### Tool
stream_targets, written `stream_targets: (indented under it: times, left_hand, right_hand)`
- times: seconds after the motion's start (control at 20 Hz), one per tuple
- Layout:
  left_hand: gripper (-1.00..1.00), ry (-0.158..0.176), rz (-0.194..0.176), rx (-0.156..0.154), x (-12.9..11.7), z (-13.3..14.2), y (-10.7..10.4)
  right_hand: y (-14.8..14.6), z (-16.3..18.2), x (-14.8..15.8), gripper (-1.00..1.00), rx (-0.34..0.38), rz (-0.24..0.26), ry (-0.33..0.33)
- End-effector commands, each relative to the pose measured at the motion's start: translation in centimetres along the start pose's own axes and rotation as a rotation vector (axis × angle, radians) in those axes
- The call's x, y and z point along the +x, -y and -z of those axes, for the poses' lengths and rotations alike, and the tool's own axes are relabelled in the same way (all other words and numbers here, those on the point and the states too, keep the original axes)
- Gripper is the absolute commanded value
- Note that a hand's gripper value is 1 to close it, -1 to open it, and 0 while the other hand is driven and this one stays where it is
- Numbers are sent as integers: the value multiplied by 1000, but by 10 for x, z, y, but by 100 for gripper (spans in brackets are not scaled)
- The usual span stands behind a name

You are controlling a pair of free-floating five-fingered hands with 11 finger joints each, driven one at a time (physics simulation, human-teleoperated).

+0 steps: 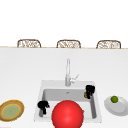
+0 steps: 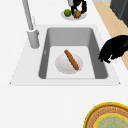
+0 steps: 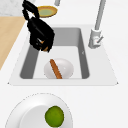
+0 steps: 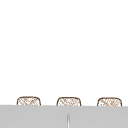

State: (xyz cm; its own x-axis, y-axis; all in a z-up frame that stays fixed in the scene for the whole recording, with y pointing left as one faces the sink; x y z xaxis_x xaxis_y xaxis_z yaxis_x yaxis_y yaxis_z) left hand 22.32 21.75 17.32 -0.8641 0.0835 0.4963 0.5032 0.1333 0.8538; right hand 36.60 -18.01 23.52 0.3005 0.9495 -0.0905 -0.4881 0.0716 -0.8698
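My right hand (image 1: 90, 89) hovers over the sink's back right corner, fingers curled round a small brown round thing (image 1: 85, 95). The right side view shows that hand (image 3: 40, 32) large, with the brown thing (image 3: 45, 48) under its fingers. In the left side view the hand (image 2: 80, 5) and the brown thing (image 2: 77, 14) sit far off by the lime plate. My left hand (image 1: 43, 105) hangs at the sink's front left rim, fingers loosely drooping and holding nothing (image 2: 115, 47). A white plate (image 2: 61, 66) in the basin carries a long brown sausage (image 2: 71, 60).
A big red ball (image 1: 67, 114) covers the sink's front edge in the front view. A white plate (image 1: 120, 107) with a lime (image 1: 114, 99) lies right of the sink (image 1: 57, 93). A yellow-rimmed woven plate (image 1: 11, 110) lies to the left. The faucet (image 1: 67, 72) stands behind the basin.
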Motion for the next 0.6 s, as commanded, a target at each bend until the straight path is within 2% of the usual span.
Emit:
stream_targets:
  times: [0.0, 0.25, 0.55]
  left_hand:
    - [0, 0, 0, 0, 0, 0, 0]
    - [0, 0, 0, 0, 0, 0, 0]
    - [0, 0, 0, 0, 0, 0, 0]
  right_hand:
    - [-26, -5, 15, 100, 1, -7, 48]
    - [-71, -4, 44, 100, -39, 8, 48]
    - [-119, 3, 84, 100, -26, 24, 44]
